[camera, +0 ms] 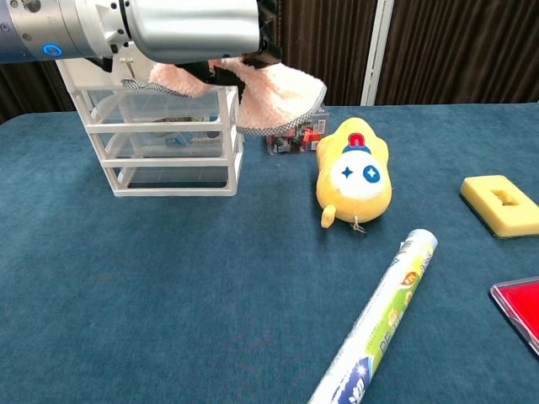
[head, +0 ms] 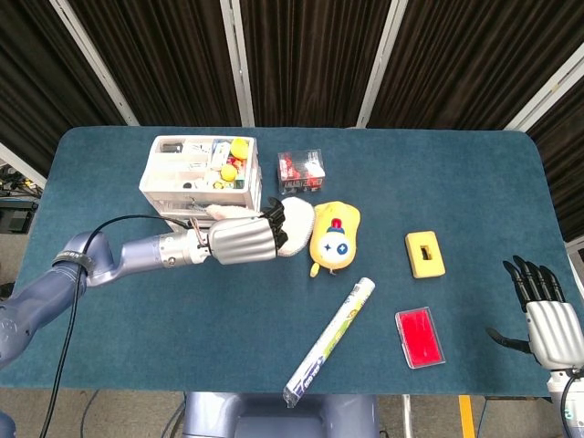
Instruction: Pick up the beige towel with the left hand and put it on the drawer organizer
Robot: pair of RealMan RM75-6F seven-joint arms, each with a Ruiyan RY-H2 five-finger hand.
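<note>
The robot's silver left hand (head: pixel 242 242) grips the fluffy beige towel (camera: pixel 274 93) and holds it in the air at the front right corner of the white plastic three-drawer organizer (camera: pixel 164 139), which stands near the far left edge of the blue-covered table (head: pixel 182 310). In the chest view the cloth drapes from under the hand, its free end hanging clear of the table just beside the organizer's top edge and in front of a small clear box of red pieces (head: pixel 300 170). The carry step looks to be in hand: the towel is lifted but not yet laid down. The next move would seem to call for lowering the cloth onto the table just in front of the organizer and letting go. The black-fingered right hand (head: pixel 540 315) rests idle at the near right corner, fingers extended, slightly apart and holding nothing. A yellow plush toy (head: pixel 334 237), a yellow foam block (head: pixel 425 254), a red flat case (head: pixel 420 337) and a printed foil roll (head: pixel 331 340) lie nearer the middle and right.
</note>
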